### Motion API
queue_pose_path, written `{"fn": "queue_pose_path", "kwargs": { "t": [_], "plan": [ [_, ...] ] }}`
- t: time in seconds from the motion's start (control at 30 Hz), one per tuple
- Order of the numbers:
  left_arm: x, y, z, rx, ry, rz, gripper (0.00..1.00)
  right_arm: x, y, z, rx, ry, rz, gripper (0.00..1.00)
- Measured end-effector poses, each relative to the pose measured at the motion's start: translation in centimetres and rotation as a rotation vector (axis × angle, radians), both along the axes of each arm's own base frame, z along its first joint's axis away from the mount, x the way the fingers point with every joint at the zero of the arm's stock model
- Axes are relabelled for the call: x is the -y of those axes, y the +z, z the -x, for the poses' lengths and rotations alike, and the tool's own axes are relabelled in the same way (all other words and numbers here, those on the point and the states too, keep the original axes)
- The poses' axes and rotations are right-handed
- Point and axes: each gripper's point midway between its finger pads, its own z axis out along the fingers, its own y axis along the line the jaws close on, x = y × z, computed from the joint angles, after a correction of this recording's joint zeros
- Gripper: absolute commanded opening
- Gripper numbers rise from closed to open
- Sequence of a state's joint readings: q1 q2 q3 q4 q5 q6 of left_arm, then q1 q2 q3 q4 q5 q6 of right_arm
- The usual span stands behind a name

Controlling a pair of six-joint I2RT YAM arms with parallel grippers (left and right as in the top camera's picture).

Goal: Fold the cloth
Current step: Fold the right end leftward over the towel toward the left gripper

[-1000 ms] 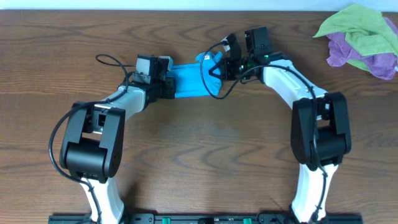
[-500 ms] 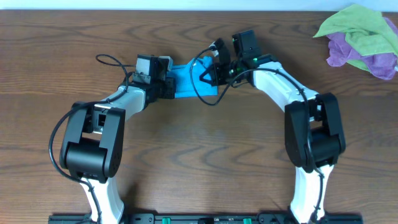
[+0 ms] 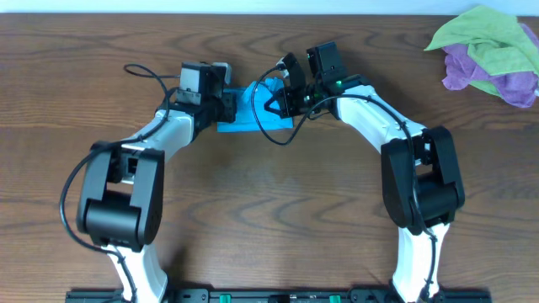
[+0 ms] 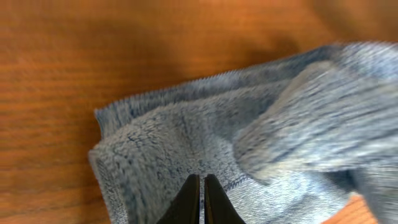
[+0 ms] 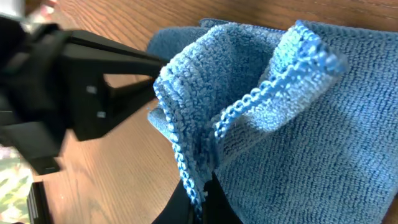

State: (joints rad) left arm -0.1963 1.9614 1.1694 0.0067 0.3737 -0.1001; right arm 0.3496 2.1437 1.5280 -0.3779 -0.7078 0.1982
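Cloth (image 3: 246, 115) is pinched tight by right hand (image 5: 205, 194).

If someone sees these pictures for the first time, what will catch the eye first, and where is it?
First comes the bright blue cloth, bunched up at the far middle of the wooden table, with only the right gripper shut on it and the left gripper empty just above it. Next is the loose pile of green and purple cloths in the far right corner, apart from both arms.
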Motion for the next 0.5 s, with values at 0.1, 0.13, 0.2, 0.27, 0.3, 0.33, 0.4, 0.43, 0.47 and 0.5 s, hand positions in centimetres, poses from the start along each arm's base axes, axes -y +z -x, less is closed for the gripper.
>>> {"fn": "queue_pose_path", "kwargs": {
  "t": [0.1, 0.13, 0.2, 0.27, 0.3, 0.33, 0.4, 0.43, 0.47, 0.5],
  "plan": [
    [0.0, 1.8, -0.2, 0.034, 0.000, 0.007, 0.06, -0.1, 0.3, -0.3, 0.009, -0.002, -0.001, 0.01],
    [0.0, 2.1, -0.2, 0.042, 0.000, 0.009, 0.06, -0.1, 0.5, -0.4, 0.016, -0.002, -0.003, 0.01],
    [0.0, 3.0, -0.2, 0.056, 0.000, 0.011, 0.06, -0.2, 0.9, -0.7, 0.027, -0.003, -0.006, 0.01],
    [0.0, 3.6, 0.0, 0.060, 0.000, 0.010, 0.06, -0.3, 1.2, -1.0, 0.036, -0.004, -0.008, 0.01],
    [-0.1, 3.8, 0.1, 0.059, -0.002, 0.008, 0.06, -0.3, 1.4, -1.1, 0.041, -0.006, -0.007, 0.01],
    [-0.2, 4.0, 0.2, 0.061, -0.001, 0.004, 0.06, -0.3, 1.4, -1.2, 0.043, -0.008, -0.007, 0.01],
    [-0.8, 4.5, 0.2, 0.064, 0.005, -0.005, 0.06, -0.2, 1.4, -1.2, 0.043, -0.009, -0.005, 0.01],
    [-1.2, 4.7, 0.2, 0.066, 0.011, -0.007, 0.06, -0.2, 1.4, -1.2, 0.043, -0.010, -0.004, 0.01],
    [-1.7, 4.9, 0.2, 0.067, 0.021, -0.008, 0.06, -0.2, 1.4, -1.2, 0.044, -0.011, -0.002, 0.01],
    [-2.4, 5.2, 0.1, 0.068, 0.035, -0.009, 0.06, -0.3, 1.4, -1.2, 0.045, -0.011, -0.002, 0.01]
  ]
}}
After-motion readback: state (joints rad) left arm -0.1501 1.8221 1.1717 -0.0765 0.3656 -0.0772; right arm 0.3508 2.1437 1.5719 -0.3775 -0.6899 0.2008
